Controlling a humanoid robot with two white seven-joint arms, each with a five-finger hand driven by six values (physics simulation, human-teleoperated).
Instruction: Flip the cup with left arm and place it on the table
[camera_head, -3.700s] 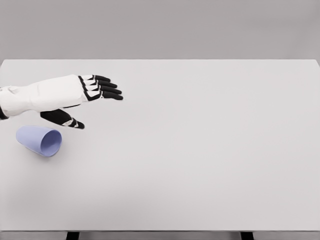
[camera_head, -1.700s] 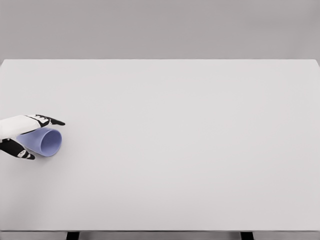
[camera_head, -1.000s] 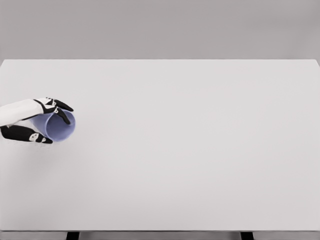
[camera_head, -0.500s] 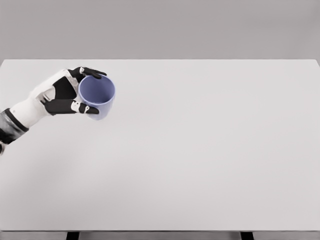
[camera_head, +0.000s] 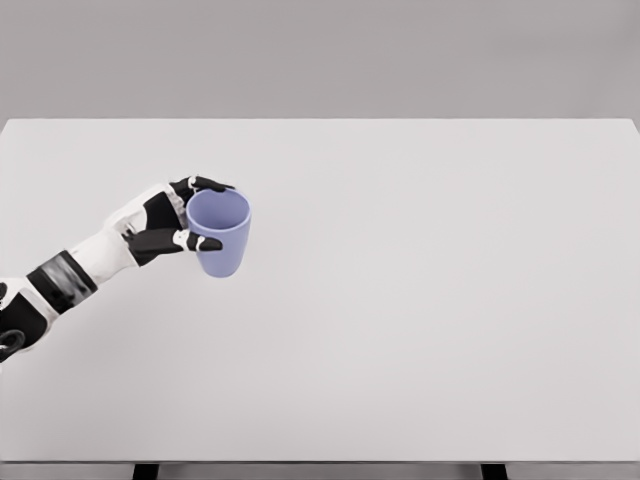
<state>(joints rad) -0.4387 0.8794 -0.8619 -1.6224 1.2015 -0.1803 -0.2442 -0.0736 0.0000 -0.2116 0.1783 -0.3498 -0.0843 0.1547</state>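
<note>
In the head view, we see the left hand (camera_head: 160, 225) reaching in from the lower left, its white forearm slanting up across the white table (camera_head: 420, 300). The hand's black fingers (camera_head: 205, 184) are curled around a lavender-blue cup (camera_head: 219, 234): some wrap over the far side of the rim, and the thumb (camera_head: 190, 241) presses across the near side of the wall just below the rim. The hand has the cup firmly in its grip.

The cup sits over the left part of the table, mouth up, tilted slightly so that we look down into its opening. Its wall tapers toward the base, which points down at the tabletop. We cannot tell from this view whether the base touches the surface or hangs just above it; no clear shadow marks the contact.

A grey wall (camera_head: 320, 55) runs behind the far edge of the table, and two dark table legs (camera_head: 146, 471) show at the bottom edge.
</note>
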